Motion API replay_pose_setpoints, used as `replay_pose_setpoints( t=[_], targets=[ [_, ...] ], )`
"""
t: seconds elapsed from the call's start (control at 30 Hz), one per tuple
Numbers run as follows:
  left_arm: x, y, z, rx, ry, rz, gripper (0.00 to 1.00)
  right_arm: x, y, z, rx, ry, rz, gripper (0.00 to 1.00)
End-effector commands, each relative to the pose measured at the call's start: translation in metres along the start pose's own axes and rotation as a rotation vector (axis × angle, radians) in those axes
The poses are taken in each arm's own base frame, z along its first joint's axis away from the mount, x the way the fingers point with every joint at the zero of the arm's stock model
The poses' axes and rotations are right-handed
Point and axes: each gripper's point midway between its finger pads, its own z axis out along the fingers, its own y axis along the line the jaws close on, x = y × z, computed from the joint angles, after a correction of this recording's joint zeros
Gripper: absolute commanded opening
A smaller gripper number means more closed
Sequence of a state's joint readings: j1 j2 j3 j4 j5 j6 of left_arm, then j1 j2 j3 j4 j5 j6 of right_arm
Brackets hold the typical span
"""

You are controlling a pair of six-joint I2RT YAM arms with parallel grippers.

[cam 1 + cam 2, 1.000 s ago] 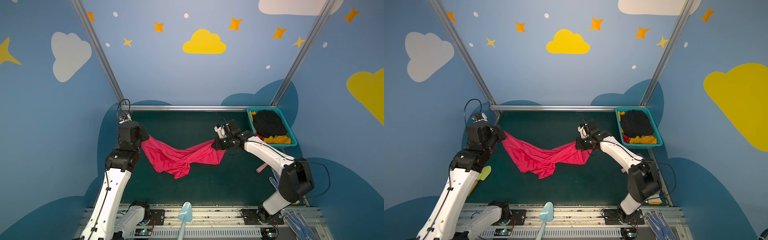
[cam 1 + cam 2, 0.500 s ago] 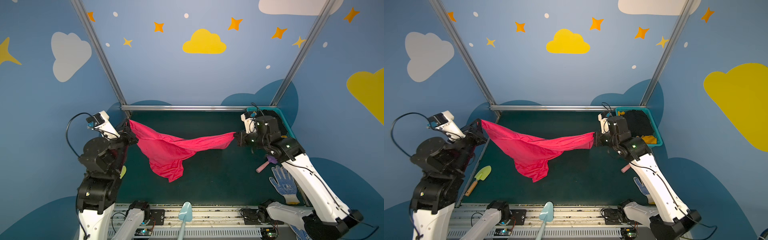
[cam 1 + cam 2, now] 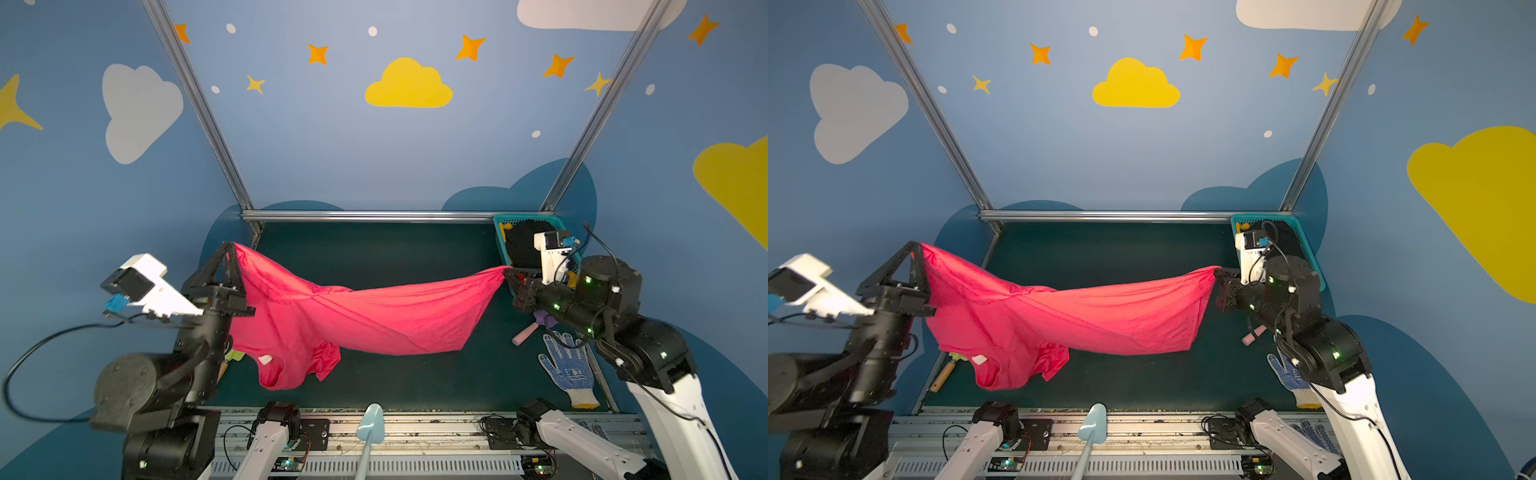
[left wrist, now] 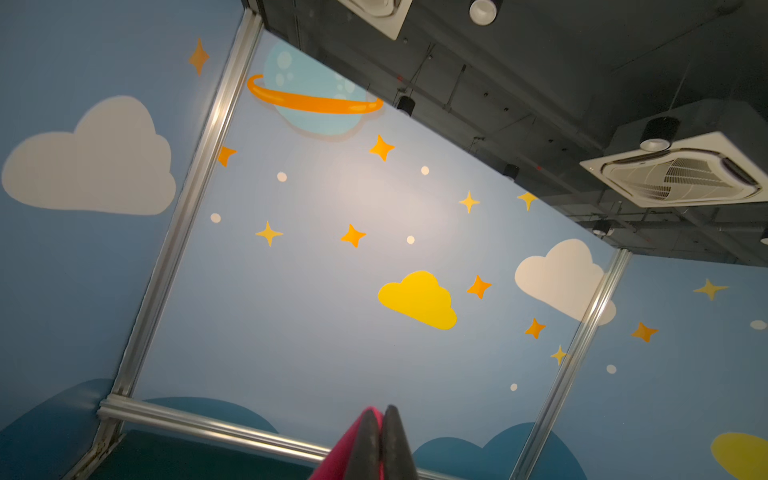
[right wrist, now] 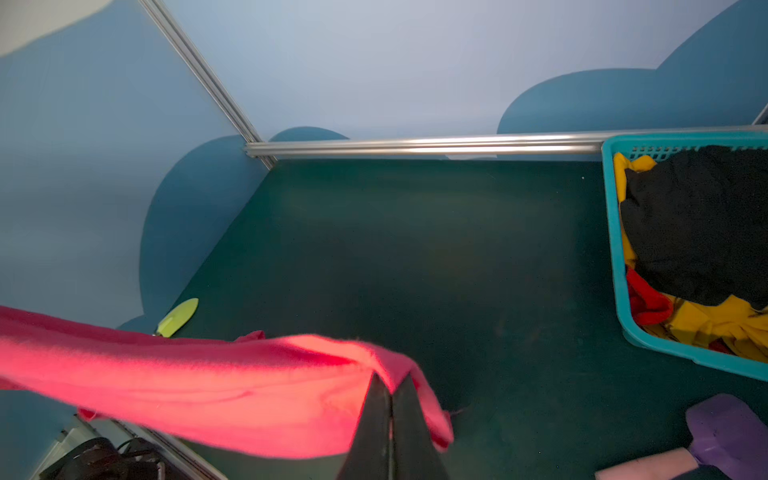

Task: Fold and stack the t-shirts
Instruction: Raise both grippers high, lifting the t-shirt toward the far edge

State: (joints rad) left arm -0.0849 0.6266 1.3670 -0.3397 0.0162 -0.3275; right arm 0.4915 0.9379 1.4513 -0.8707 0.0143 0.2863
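A bright pink-red t-shirt hangs stretched in the air between both grippers above the dark green table. Its white neck label faces the front at the lower left. My left gripper points upward, raised at the left, shut on one corner of the cloth. My right gripper is shut on the opposite corner near the basket. A black t-shirt and a mustard-yellow t-shirt lie crumpled in the teal basket.
The basket stands at the back right corner. A dotted work glove and a pink-and-purple tool lie at the right. A light blue scoop sits at the front edge, a yellow-green trowel at the left edge.
Both grippers have risen and drawn apart toward the sides. The t-shirt went from a sagging bunch near the table to a spread sheet hanging in the air.
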Motion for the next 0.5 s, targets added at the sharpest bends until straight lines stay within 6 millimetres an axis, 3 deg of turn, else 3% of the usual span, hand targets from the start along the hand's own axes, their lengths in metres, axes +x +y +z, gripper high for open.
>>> replay_pose_setpoints(
  t=[0.0, 0.1, 0.2, 0.33, 0.47],
  targets=[
    [0.055, 0.029, 0.06, -0.094, 0.142, -0.02, 0.05, -0.004, -0.013, 0.05, 0.078, 0.061, -0.032, 0.0],
    [0.083, 0.045, 0.108, -0.138, 0.188, -0.032, 0.05, -0.021, -0.024, 0.089, 0.101, 0.08, -0.037, 0.0],
    [0.089, 0.045, 0.156, -0.137, 0.203, -0.025, 0.05, -0.054, -0.042, 0.12, 0.116, 0.054, 0.003, 0.0],
    [0.058, 0.023, 0.205, -0.073, 0.158, -0.005, 0.05, -0.116, -0.052, 0.129, 0.066, -0.056, 0.063, 0.0],
    [0.009, -0.014, 0.215, 0.041, 0.087, 0.002, 0.05, -0.166, -0.035, 0.101, -0.003, -0.191, 0.03, 0.0]
  ],
)
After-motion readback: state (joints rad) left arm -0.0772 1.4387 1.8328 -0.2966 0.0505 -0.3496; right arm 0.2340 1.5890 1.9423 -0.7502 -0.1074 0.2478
